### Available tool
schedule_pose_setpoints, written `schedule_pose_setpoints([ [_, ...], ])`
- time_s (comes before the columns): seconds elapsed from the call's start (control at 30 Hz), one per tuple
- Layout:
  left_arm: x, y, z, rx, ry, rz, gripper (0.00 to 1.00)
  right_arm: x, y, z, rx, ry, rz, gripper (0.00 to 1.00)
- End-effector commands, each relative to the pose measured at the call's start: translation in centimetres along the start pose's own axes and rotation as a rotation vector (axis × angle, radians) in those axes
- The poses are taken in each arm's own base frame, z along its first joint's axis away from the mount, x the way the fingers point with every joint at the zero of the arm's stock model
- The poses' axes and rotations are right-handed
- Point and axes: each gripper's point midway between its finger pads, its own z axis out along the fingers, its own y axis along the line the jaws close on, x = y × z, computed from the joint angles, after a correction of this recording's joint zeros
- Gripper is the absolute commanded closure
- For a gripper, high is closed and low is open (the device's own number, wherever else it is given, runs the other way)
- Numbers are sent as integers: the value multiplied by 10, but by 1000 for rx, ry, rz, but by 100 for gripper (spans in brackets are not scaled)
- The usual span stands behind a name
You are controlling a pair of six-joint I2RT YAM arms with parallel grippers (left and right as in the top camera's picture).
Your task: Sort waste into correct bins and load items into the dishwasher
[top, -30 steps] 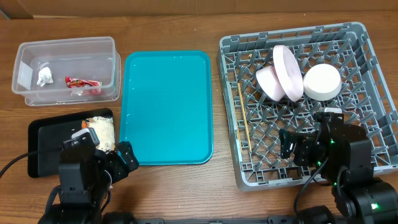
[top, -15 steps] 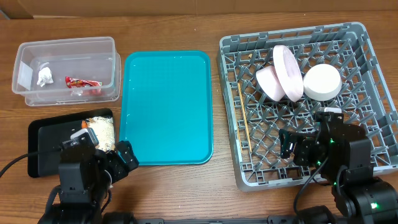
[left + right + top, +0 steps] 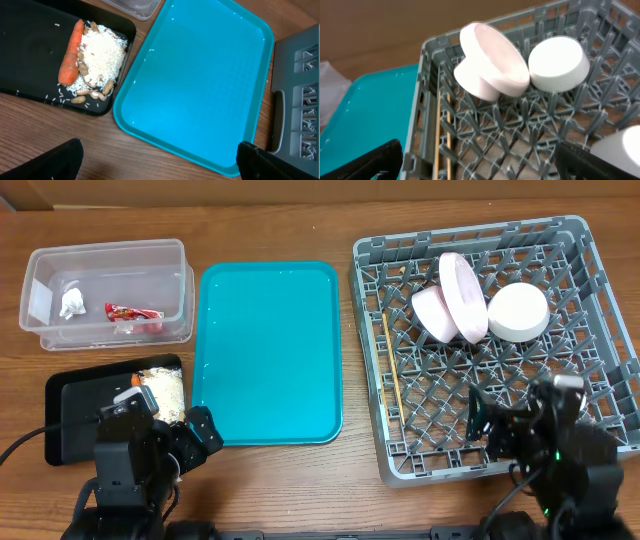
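Observation:
The grey dish rack (image 3: 570, 245) holds a pale-pink bowl (image 3: 462, 295) on edge with a second pink bowl (image 3: 432, 313), a white bowl (image 3: 518, 311) upside down, and wooden chopsticks (image 3: 390, 375) at its left side. The clear tub (image 3: 105, 252) holds the red wrapper (image 3: 133, 312) and whitish scrap (image 3: 70, 303). The black tray (image 3: 70, 415) holds the orange carrot (image 3: 71, 51), rice and peanut shells (image 3: 92, 93). My left gripper (image 3: 157, 162) is open over bare wood beside the teal tray. My right gripper (image 3: 475, 162) is open and empty above the rack's near left floor.
The teal serving tray (image 3: 268, 350) lies empty between the bins and the rack. A white rounded dish (image 3: 620, 147) shows at the right edge of the right wrist view. Wooden table all around; a black cable (image 3: 20, 442) runs at the left.
My right arm has shifted slightly to the right over the rack. The left arm and all objects have not moved.

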Motion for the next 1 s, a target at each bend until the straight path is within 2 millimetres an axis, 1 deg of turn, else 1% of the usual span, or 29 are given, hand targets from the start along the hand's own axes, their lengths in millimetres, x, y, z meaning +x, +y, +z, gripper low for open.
schedule_pose_setpoints([
  [0.0,1,1,2,-7,1,-15,0,17,-9,5,-5,-90,2,0],
  [0.07,1,1,2,-7,0,-15,0,24,-11,14,-30,-177,3,0],
  [0.2,1,1,2,-7,1,-15,0,26,-11,25,-59,-280,5,0],
  [0.33,1,1,2,-7,0,-15,0,18,-10,37,-89,-421,8,0],
  [0.37,1,1,2,-7,1,-15,0,17,-10,38,-92,-432,8,0],
  [0.43,1,1,2,-7,1,-15,0,14,-9,43,-102,-498,-25,0],
  [0.53,1,1,2,-7,0,-15,0,9,-8,44,-97,-571,-102,0],
  [0.6,1,1,2,-7,0,-15,0,20,-11,53,-81,-552,-143,0],
  [0.67,1,1,2,-7,1,-15,0,43,-16,66,-65,-443,-149,0],
  [0.83,1,1,2,-7,1,-15,0,43,-11,65,-96,-443,-147,0],
  [0.97,1,1,2,-7,1,-15,0,43,-11,65,-95,-443,-147,0],
])
